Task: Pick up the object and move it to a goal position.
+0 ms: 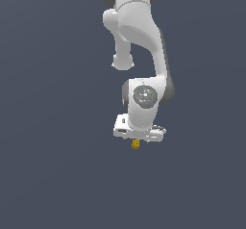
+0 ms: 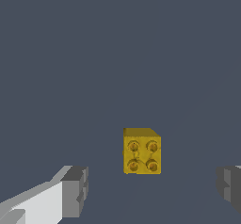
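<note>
The object is a tiny yellow-gold block with four round studs on its face. In the exterior view it shows just under the white gripper of the down-pointing arm. In the wrist view the object lies on the dark grey surface, in line with the gap between the two fingers. My gripper is open, with the grey fingertips set wide apart and well clear of the block on both sides. Nothing is held.
A flat, uniform dark grey surface fills both views. The white arm comes down from the top of the exterior view. No goal marker or other object shows.
</note>
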`<state>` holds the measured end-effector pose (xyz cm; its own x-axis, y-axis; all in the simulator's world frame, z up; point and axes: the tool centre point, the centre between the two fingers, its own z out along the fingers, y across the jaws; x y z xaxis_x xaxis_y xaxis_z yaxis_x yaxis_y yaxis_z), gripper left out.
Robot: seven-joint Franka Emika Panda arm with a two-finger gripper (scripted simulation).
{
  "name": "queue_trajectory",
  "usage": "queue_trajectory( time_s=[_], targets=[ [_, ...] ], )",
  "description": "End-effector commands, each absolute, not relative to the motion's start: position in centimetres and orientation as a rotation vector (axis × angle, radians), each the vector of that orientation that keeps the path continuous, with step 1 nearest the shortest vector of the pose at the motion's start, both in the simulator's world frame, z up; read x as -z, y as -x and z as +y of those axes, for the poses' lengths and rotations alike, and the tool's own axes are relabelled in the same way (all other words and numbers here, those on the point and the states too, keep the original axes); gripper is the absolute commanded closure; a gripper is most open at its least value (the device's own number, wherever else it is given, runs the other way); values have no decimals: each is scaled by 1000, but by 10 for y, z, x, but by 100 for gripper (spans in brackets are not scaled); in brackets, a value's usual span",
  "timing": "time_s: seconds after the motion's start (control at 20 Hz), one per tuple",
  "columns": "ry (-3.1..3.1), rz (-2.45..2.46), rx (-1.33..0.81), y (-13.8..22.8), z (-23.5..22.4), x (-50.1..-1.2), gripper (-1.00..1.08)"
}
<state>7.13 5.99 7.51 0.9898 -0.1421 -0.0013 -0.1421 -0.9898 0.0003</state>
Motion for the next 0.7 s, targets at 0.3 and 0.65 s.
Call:
queue_trajectory(
  time_s=[0.3, 0.65],
  targets=[
    [-3133, -232, 2, -72, 60, -67, -92],
    [-3133, -235, 1, -72, 61, -32, -92]
  ],
)
